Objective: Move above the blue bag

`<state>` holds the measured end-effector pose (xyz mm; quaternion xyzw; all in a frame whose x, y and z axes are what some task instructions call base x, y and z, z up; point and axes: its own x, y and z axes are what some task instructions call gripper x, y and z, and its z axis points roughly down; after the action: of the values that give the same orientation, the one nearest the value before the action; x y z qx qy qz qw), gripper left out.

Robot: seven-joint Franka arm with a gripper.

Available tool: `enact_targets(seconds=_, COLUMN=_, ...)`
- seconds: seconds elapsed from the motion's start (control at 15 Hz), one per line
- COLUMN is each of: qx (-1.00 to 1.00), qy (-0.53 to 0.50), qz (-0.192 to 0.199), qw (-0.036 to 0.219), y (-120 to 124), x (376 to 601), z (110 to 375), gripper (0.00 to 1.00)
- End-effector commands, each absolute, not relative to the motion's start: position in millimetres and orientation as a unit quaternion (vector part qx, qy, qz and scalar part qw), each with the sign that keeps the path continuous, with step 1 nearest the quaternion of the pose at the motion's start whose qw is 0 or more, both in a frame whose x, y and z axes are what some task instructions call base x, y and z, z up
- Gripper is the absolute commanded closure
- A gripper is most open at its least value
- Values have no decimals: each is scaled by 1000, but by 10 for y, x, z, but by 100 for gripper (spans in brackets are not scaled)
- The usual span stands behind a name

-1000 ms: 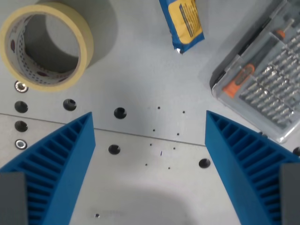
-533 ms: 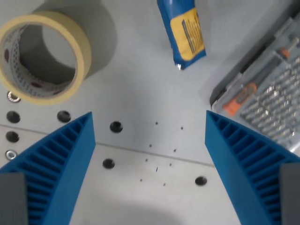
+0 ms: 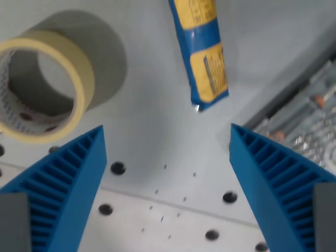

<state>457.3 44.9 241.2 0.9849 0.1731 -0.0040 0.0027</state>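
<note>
Claw (image 3: 167,178) released, blue ribbed fingers (image 3: 63,184) wide apart w/ nothing between; glossy blue-and-yellow plastic bag (image 3: 203,52) lies on grey bench (image 3: 152,121) ahead, toward frame top, long axis approx. vertical, slightly tilted.

A cream-coloured roll of masking tape (image 3: 39,89) stands near the left edge of the grey perforated metal table (image 3: 152,136); a clear plastic screwdriver-bit case (image 3: 304,121), blurred, lies at the right edge.
</note>
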Motion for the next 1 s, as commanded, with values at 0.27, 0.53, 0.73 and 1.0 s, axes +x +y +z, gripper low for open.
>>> enact_targets(seconds=0.27, qx=966, qy=258, qz=-17, qw=10, y=405, x=4818, z=2198, gripper=0)
enact_targets(seconds=0.53, qx=961, qy=275, qz=-16, qw=12, y=401, x=4936, z=2035, gripper=0)
enact_targets(seconds=0.73, qx=958, qy=285, qz=-15, qw=12, y=396, x=5019, z=1922, gripper=0)
enact_targets(seconds=1.0, qx=956, qy=292, qz=-14, qw=11, y=392, x=5115, z=1793, gripper=0)
